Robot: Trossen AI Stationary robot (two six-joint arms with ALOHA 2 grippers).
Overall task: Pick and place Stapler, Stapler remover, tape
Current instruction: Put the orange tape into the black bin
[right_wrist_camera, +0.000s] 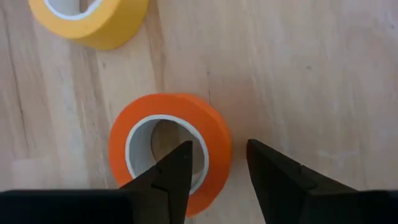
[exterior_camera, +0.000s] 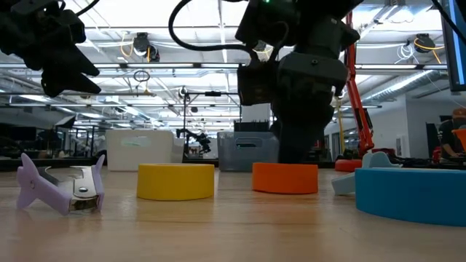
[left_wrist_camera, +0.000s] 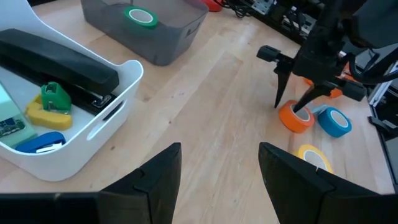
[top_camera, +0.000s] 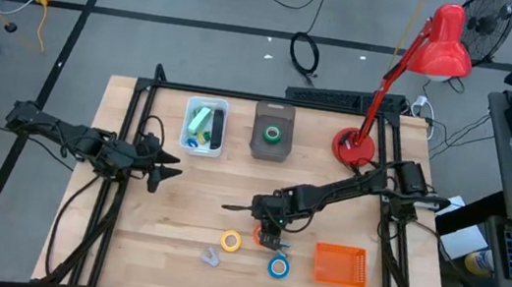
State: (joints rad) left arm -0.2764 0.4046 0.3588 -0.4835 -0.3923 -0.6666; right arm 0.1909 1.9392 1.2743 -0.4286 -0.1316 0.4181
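Your right gripper [right_wrist_camera: 214, 180] is down over the orange tape roll [right_wrist_camera: 169, 146], fingers spread, one in the hole, one outside the wall, not clamped. It sits between the yellow roll [top_camera: 230, 241] and blue roll [top_camera: 279, 265]. Left gripper [top_camera: 166, 166] hangs open, far left.

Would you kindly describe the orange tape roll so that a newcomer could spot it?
On the wooden table, look left of the orange mesh basket. Three small tape rolls lie there; the orange ring-shaped tape roll sits under the right gripper, between the yellow roll and blue roll.
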